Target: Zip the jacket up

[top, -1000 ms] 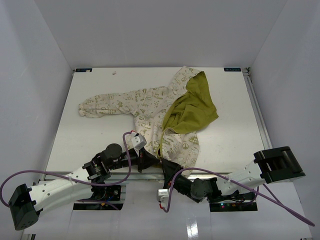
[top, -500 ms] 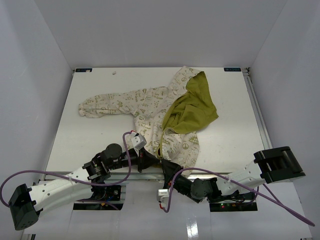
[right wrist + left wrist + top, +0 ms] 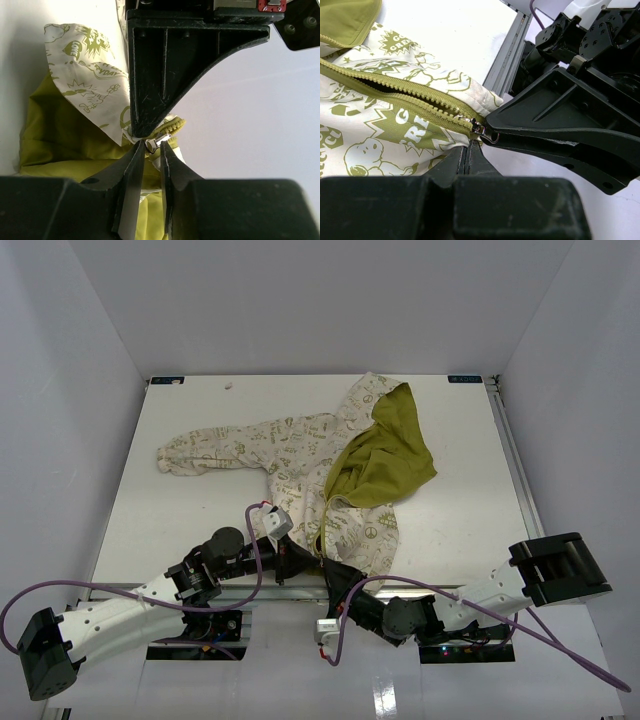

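Note:
The jacket (image 3: pixel 300 445) lies flat on the table, cream with green print, its olive lining (image 3: pixel 385 455) folded out at the right. Its zipper (image 3: pixel 410 97) stands open, running up from the hem. Both grippers meet at the hem by the table's near edge. My left gripper (image 3: pixel 468 146) is shut on the jacket's hem just below the zipper's bottom end. My right gripper (image 3: pixel 152 146) holds the metal zipper slider (image 3: pixel 161 141) between its fingertips, jaws a narrow gap apart. In the left wrist view the right gripper's fingers (image 3: pixel 560 125) reach the slider (image 3: pixel 482 131) from the right.
The table's near metal rail (image 3: pixel 507 55) runs right under the two grippers. A long sleeve (image 3: pixel 200 452) stretches left across the table (image 3: pixel 190 520). White walls enclose the table on three sides. A purple cable (image 3: pixel 255 530) loops over the left arm.

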Action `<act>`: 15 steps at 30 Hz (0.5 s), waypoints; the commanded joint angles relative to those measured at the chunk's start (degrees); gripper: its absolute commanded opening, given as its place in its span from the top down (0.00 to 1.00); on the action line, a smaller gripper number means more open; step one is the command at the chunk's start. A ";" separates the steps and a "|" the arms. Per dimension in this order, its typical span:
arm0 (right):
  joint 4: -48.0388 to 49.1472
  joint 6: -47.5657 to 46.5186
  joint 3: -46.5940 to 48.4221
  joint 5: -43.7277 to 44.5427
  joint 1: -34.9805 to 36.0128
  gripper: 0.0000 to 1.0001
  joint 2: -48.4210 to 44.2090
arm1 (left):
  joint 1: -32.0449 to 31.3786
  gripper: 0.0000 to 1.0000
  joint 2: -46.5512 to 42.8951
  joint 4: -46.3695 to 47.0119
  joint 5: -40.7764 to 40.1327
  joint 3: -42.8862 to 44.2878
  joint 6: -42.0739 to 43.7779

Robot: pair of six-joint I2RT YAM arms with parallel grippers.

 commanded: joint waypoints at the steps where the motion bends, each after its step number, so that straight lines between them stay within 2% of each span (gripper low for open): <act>1: 7.38 0.35 1.19 -1.10 0.49 0.77 -1.85 | -0.11 1.00 0.10 -1.63 0.95 -0.06 0.65; 8: 6.79 0.85 1.43 -1.34 0.66 0.80 -2.18 | -0.11 1.00 0.10 -1.57 0.95 -0.06 0.63; 15: 6.75 0.98 1.52 -1.21 0.88 0.75 -2.00 | -0.11 1.00 0.10 -1.57 0.95 -0.10 0.63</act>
